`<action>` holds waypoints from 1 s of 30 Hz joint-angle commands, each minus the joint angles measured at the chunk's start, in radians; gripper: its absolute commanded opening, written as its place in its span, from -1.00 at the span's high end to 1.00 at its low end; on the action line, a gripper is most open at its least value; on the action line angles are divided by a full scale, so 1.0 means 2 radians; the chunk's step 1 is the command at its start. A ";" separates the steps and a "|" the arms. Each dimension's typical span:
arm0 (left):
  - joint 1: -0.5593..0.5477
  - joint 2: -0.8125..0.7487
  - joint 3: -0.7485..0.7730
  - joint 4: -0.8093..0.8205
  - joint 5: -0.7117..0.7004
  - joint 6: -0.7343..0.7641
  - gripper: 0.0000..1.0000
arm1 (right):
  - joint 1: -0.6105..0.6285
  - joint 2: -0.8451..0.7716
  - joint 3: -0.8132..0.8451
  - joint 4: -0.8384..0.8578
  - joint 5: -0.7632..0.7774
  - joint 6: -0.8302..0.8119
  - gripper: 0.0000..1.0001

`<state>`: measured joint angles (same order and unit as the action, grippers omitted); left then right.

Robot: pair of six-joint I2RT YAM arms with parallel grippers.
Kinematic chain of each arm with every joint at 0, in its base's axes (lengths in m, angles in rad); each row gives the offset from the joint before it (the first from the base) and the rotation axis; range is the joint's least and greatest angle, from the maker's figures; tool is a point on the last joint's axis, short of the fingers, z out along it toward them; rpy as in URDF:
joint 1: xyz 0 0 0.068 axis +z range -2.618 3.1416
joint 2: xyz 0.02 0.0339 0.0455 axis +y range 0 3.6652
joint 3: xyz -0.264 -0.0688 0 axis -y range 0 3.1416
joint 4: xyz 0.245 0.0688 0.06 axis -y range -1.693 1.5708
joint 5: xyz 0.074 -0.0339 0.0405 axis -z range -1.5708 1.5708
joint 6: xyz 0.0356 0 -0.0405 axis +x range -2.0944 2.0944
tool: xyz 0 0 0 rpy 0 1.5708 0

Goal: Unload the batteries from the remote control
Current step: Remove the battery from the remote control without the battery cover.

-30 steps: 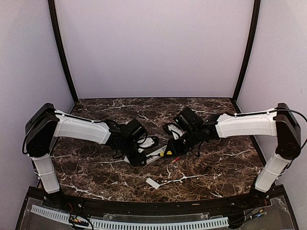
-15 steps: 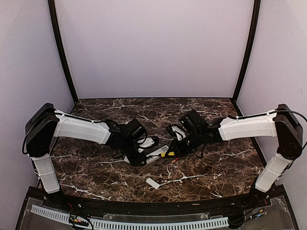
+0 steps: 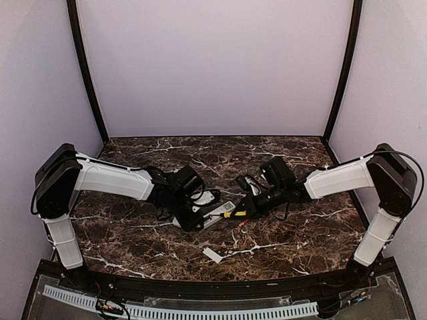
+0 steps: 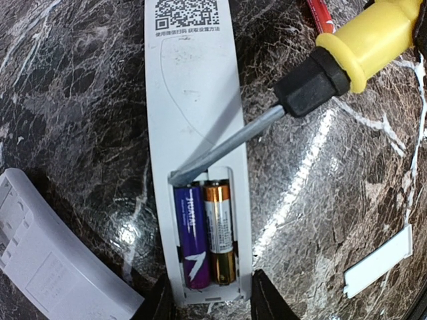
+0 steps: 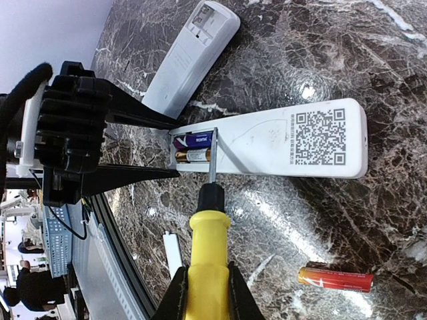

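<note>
Clamping remote [image 4: 193,133] at left end w/ left gripper [image 4: 212,303], jaws narrowed onto its sides. Gripping yellow screwdriver [image 5: 208,227] tight in right gripper [image 5: 205,297], tip at purple battery [image 4: 191,233]'s right end, gold battery [image 4: 219,233] alongside. Risks: tip skidding, flicking the 2 cells away; hard prying twisting remote loose.

Pale lilac walls [image 3: 213,67], black corner posts [image 3: 85,73], dark veined marble tabletop [image 3: 300,233]

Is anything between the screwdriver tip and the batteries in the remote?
Nothing visible. The remote has its cover off, and the screwdriver tip sits at the compartment edge beside the purple battery.
</note>
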<state>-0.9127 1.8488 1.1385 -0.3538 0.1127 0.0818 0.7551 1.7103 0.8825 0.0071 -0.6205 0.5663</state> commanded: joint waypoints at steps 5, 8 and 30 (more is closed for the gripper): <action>-0.013 0.019 -0.009 -0.001 0.010 0.023 0.64 | 0.017 0.018 -0.006 0.113 -0.016 0.008 1.00; -0.013 0.019 -0.009 -0.002 0.012 0.021 0.64 | 0.013 0.009 -0.009 0.122 -0.027 0.014 1.00; -0.012 0.021 0.004 -0.010 0.000 -0.002 0.67 | 0.014 -0.085 -0.027 0.020 0.046 0.014 1.00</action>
<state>-0.9203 1.8496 1.1450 -0.3611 0.0925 0.0750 0.7769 1.5745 0.8276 0.1139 -0.6109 0.6117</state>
